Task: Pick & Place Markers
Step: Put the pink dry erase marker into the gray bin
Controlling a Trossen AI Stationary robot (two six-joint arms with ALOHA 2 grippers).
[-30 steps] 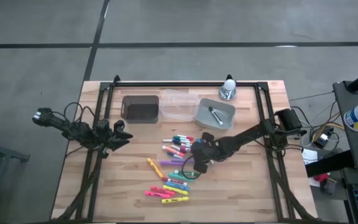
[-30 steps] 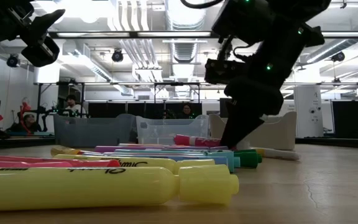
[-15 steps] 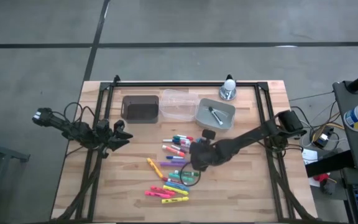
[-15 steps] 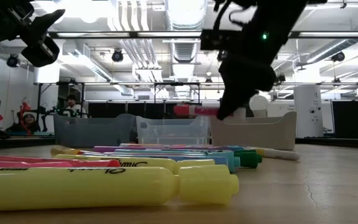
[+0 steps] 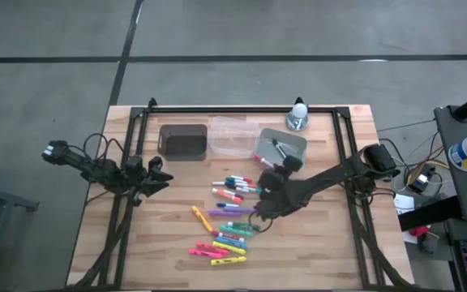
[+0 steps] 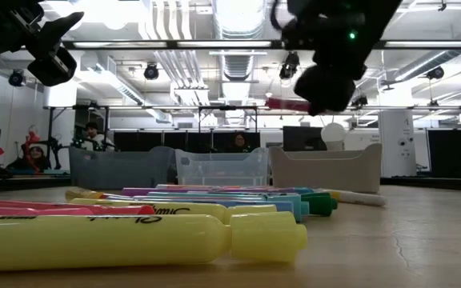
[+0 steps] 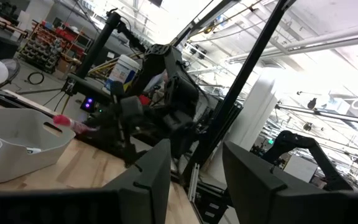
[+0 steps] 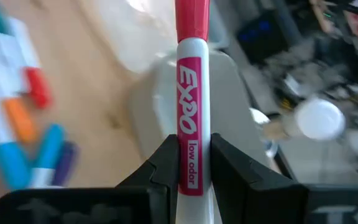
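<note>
Right wrist view: right end effector (image 8: 188, 163) clamps pink marker (image 8: 190, 118), cap probably toward grey bin (image 8: 166, 106).

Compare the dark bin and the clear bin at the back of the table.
The dark bin is opaque and nearly black; the clear bin is see-through, so the wood shows through it. The dark bin sits on the left end of the row; the clear bin stands in the middle, beside the grey bin. Both are rectangular and open-topped.

Two dark jointed arms trailing black cables, a green light glowing on the right arm (image 6: 351, 35)
</note>
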